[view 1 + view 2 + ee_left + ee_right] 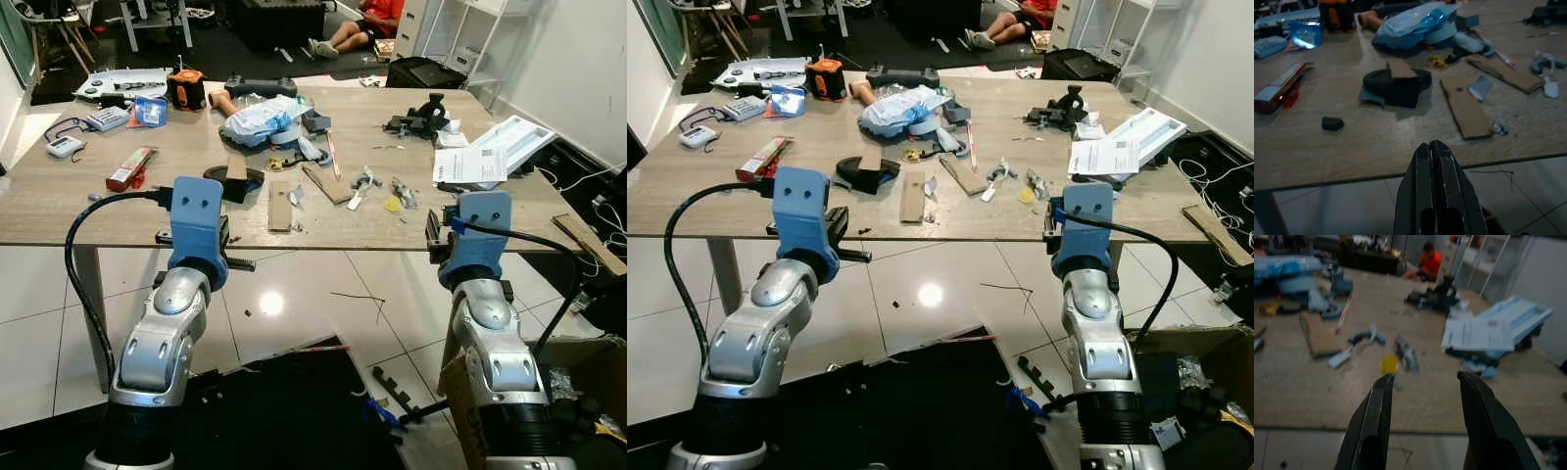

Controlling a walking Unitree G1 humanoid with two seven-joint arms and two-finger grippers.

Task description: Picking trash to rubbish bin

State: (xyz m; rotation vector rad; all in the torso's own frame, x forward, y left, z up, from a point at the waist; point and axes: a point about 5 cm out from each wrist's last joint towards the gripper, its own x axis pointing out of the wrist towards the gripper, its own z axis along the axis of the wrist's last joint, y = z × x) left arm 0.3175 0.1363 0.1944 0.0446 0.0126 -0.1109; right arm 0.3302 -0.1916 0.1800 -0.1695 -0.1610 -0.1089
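Observation:
Scraps lie on a wooden table (59, 211): a flat cardboard strip (279, 206), a second cardboard strip (325, 184), a small yellow bit (393, 204), a crumpled silvery wrapper (404, 192) and a blue plastic bag (265, 117) farther back. Both arms are raised in front of the table's near edge. My left gripper (1432, 147) is shut with nothing in it, just short of the edge and facing the first cardboard strip (1465, 107). My right gripper (1422, 377) is open and empty, and the yellow bit (1389, 364) and wrapper (1406, 354) lie beyond its fingertips.
A black round object (235, 179), a red box (130, 168), papers (470, 164), a white tray (514, 140) and a black vise (421, 117) share the table. An open cardboard box (578, 357) stands on the floor at my right. A person (362, 24) sits on the floor far behind.

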